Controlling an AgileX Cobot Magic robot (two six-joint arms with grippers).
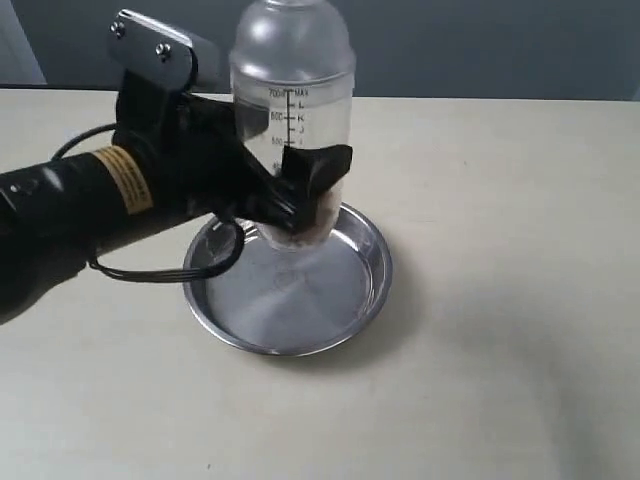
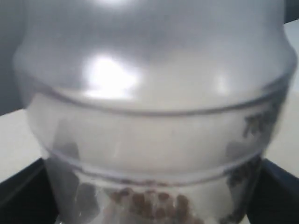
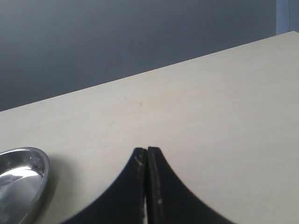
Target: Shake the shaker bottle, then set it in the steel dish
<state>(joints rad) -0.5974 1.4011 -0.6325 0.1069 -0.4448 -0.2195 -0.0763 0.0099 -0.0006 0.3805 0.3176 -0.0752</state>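
Note:
The shaker bottle (image 1: 292,90) stands upright, clear with a frosted dome and a printed scale, brown pellets at its bottom. My left gripper (image 1: 300,195) is shut on its lower body, one black finger (image 1: 322,170) across the front. The bottle's base is over the back part of the steel dish (image 1: 340,310); I cannot tell whether it touches. In the left wrist view the bottle (image 2: 154,107) fills the frame, with black fingers (image 2: 21,196) at both lower corners. My right gripper (image 3: 147,150) is shut on nothing over the bare table, with the dish rim (image 3: 39,170) beside it.
The pale tabletop (image 1: 500,250) stretches out to the right of and in front of the dish. A black cable (image 1: 150,275) loops from the left arm down to the dish's left rim. A dark wall stands behind the table's far edge (image 3: 140,74).

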